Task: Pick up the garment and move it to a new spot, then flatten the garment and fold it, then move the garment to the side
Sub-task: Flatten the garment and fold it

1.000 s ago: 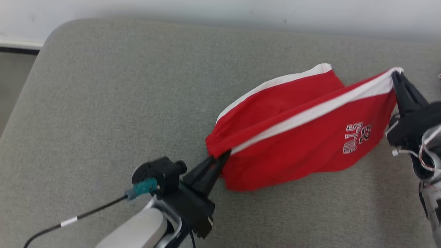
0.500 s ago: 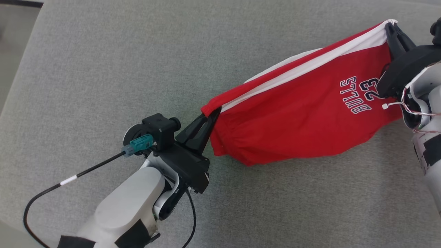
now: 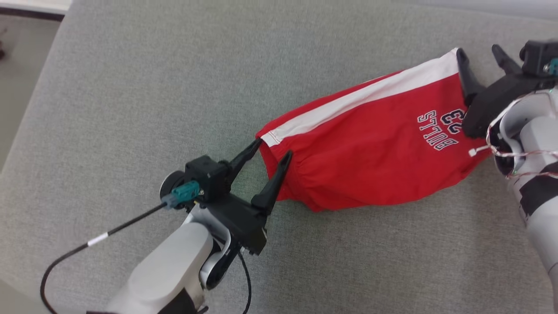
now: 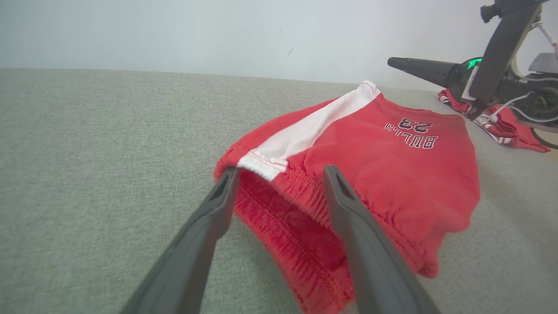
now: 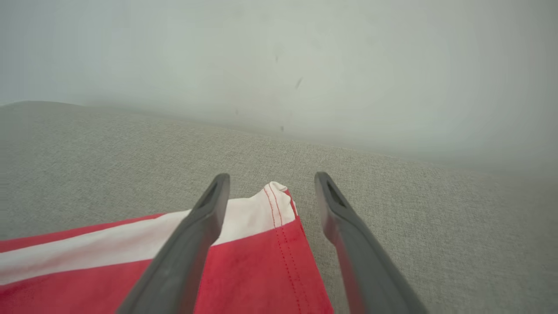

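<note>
While the shorts (image 3: 370, 157) lie slack on the grey cushion (image 3: 130, 109), their long axis runs on a diagonal between the 2 arms. The white stripe is along the far edge and the "BULLS 23" print faces up. The left gripper (image 3: 273, 147) stands wide and holds nothing, its fingers straddling the waistband corner where the stripe ends. The right gripper (image 3: 477, 50) is likewise wide and empty, with 1 finger at the hem corner at the opposite end. Each arm is thus nearest its own end. Flattening looks like the step in hand: the near edge is bunched and curled, so it probably wants drawing toward the robot.
</note>
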{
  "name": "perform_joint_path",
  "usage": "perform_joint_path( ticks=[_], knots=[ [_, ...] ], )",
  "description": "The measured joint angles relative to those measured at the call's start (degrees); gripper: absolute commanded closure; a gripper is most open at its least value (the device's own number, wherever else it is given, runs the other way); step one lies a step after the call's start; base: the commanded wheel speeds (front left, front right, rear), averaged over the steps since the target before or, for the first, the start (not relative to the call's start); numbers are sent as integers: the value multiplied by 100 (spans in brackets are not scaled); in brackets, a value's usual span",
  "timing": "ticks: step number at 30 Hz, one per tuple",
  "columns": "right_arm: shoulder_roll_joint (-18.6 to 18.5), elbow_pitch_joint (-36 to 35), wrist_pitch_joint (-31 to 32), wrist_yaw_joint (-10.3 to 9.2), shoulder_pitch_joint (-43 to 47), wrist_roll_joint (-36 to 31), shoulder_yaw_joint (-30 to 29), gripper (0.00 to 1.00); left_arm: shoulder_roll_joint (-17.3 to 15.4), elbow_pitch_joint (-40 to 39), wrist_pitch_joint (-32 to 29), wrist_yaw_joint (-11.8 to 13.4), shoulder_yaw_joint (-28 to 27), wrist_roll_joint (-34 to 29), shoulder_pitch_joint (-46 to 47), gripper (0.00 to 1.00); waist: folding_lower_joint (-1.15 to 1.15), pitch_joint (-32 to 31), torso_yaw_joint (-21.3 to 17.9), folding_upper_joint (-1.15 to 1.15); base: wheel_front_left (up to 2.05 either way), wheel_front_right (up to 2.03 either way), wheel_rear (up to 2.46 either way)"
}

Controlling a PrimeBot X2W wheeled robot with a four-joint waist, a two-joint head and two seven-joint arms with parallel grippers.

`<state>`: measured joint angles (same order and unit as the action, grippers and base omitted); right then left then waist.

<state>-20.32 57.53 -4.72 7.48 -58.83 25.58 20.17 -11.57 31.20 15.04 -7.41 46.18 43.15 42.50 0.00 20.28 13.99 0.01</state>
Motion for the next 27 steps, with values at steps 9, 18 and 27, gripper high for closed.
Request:
perform_joint_path(
  ticks=[9, 18, 27],
  knots=[
    [-254, 65, -135, 0, 660, 521, 486, 0, -135, -693, 0, 307, -749, -463, -1033, 0, -1, -508, -32, -1, 0, 0, 0],
    [-400, 285, -76, 0, 1104, 975, 610, 0, -123, -2018, 0, 776, -2295, -1486, -2182, 0, -2, -802, 49, -2, 0, 0, 0],
    [-371, 719, -32, 0, 1164, 1144, 586, 0, 266, -2429, 0, 746, -3498, -2521, -2956, 0, -1, -754, 160, -1, 0, 0, 0]
  ],
)
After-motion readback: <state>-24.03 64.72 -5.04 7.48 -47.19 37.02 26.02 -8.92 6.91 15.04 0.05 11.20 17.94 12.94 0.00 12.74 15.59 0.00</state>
